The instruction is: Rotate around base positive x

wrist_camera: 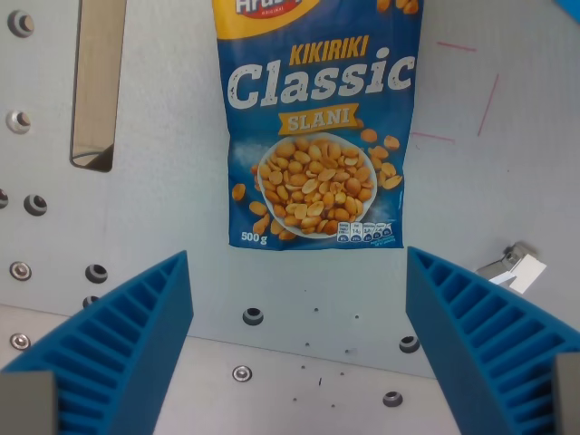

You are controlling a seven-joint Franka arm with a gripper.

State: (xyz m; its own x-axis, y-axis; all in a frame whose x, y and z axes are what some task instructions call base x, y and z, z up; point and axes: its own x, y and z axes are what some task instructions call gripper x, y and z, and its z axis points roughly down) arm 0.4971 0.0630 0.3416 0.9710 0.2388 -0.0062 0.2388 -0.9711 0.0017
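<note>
A blue bag of peanuts [317, 127], printed "Kikiriki Classic Slani" with a bowl of nuts, lies flat on the grey metal plate [172, 181] in the upper middle of the wrist view. Its top runs out of the frame. My gripper [299, 353] is open and empty. Its two blue ribbed fingers [118, 349] stand at the lower left and lower right, wide apart. They sit below the bag's lower edge and are not touching it.
A long slot [95, 86] cuts through the plate at the upper left. Bolts and holes [253, 316] dot the plate at the left and bottom. A small white and metal piece [515, 267] lies at the right. Red pen lines [488, 104] mark the upper right.
</note>
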